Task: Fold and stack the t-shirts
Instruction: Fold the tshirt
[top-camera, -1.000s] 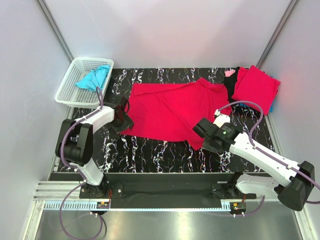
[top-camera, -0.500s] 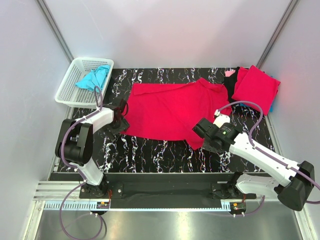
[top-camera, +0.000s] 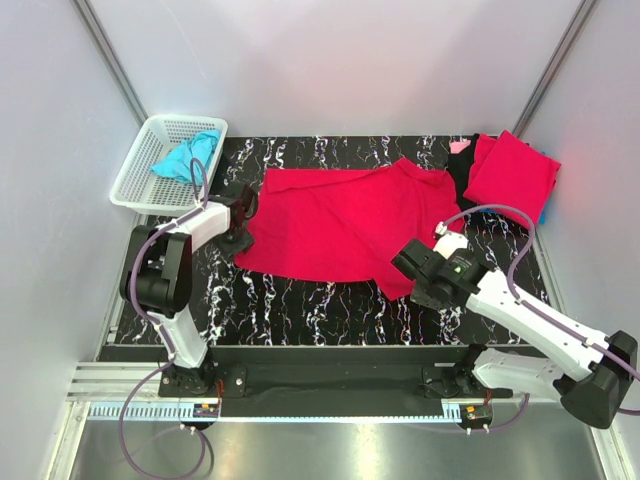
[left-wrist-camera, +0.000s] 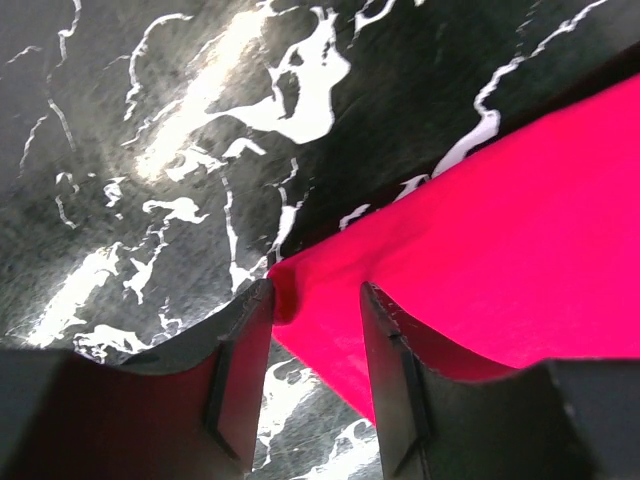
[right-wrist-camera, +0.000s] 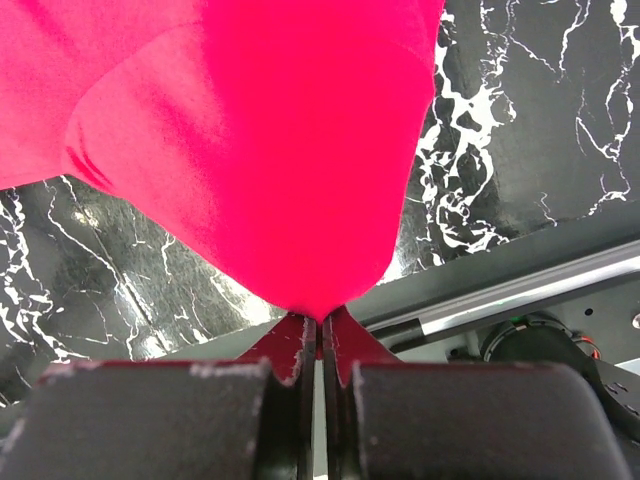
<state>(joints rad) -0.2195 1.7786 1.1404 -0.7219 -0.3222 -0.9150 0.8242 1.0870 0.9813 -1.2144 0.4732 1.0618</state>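
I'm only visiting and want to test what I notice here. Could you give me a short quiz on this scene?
1. True or false: the right tool is shut on a corner of the spread red t-shirt.
2. What lies in the white basket? A) a turquoise t-shirt B) a red t-shirt C) nothing
3. Fill in: the folded red t-shirt lies at the table's far ____ corner.

Key: 1 true; 2 A; 3 right.
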